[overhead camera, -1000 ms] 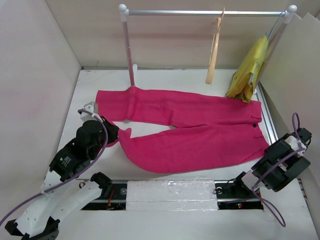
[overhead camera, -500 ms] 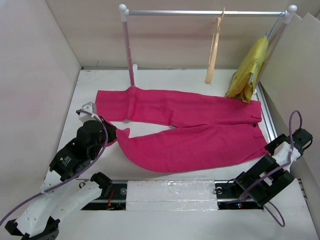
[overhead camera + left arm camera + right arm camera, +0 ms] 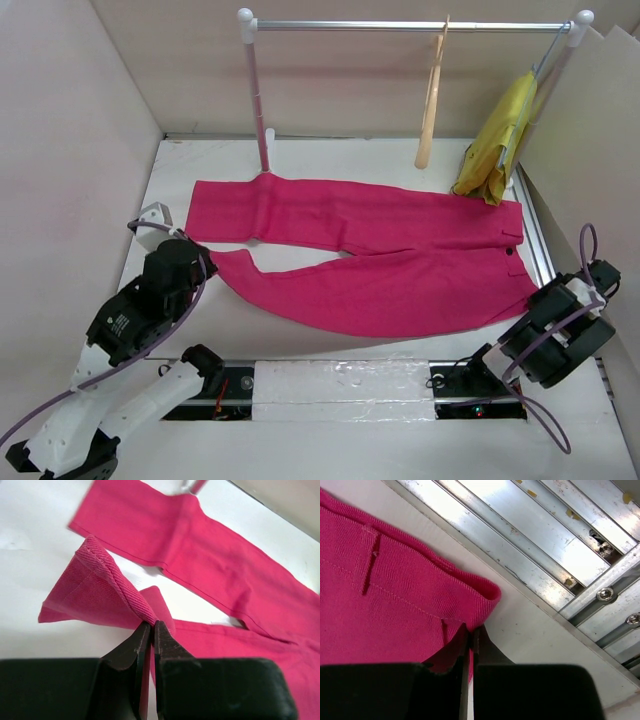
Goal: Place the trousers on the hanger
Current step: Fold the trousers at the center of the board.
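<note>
Between left gripper [image 3: 151, 625] fingers, trousers [image 3: 235, 580] hem pinched; right gripper [image 3: 470, 628] clamps waistband corner; cloth looks soft, limp, likely sags, so hold edges

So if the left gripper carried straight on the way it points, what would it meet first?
The left gripper is shut on a leg cuff of the trousers, so it would push into that raised fold first. Past it looks like bare table, then the other leg, though depth is unclear.
</note>
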You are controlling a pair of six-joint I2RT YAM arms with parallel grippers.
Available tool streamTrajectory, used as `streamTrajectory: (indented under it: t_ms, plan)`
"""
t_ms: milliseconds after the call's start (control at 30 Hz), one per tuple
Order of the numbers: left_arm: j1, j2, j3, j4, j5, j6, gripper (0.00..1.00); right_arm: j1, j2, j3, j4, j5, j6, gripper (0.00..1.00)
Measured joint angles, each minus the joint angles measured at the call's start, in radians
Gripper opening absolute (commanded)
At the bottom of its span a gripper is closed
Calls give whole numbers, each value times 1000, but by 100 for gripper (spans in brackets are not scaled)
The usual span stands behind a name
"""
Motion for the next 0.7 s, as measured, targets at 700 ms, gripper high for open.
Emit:
streamTrajectory:
  t_ms: [700]
  plan:
    - [-46, -50, 261, -259, -360, -95, 0, 135, -418, 241, -448, 61, -137, 0]
